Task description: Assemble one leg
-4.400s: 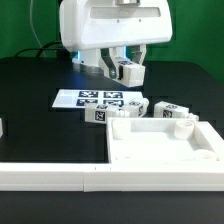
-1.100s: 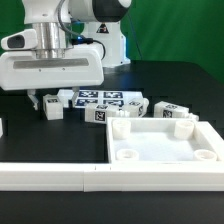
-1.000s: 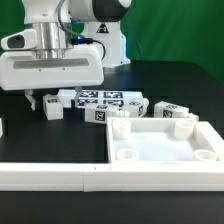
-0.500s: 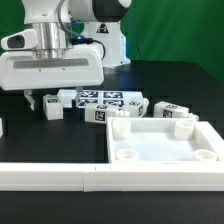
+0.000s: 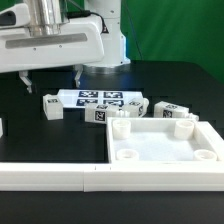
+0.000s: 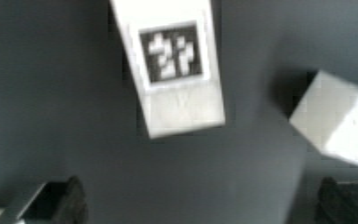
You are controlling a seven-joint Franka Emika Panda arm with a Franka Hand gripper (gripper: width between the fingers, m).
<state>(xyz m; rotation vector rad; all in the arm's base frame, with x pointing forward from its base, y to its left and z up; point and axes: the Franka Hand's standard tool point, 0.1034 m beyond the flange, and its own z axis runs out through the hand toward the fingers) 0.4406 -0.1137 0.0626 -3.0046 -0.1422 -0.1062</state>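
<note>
One leg (image 5: pixel 52 106), a small white block with a black-and-white tag, lies on the black table at the exterior view's left, just off the marker board's (image 5: pixel 100 98) corner. My gripper (image 5: pixel 50 80) hangs above it, open and empty, its fingers apart and clear of the leg. In the wrist view the same leg (image 6: pixel 176 75) lies below and beyond my gripper (image 6: pixel 197 200), with the dark fingertips (image 6: pixel 51 200) wide on either side. Three more legs (image 5: pixel 98 113), (image 5: pixel 130 108), (image 5: pixel 172 112) lie by the large white square panel (image 5: pixel 150 155).
A long white rail (image 5: pixel 50 175) runs along the table's front. A small white piece (image 5: pixel 2 127) shows at the exterior view's left edge. A white corner (image 6: pixel 345 115) shows beside the leg in the wrist view; I cannot tell what it is.
The gripper was low around the leg half a second ago. It has let go and risen; the leg stays lying on the table.
</note>
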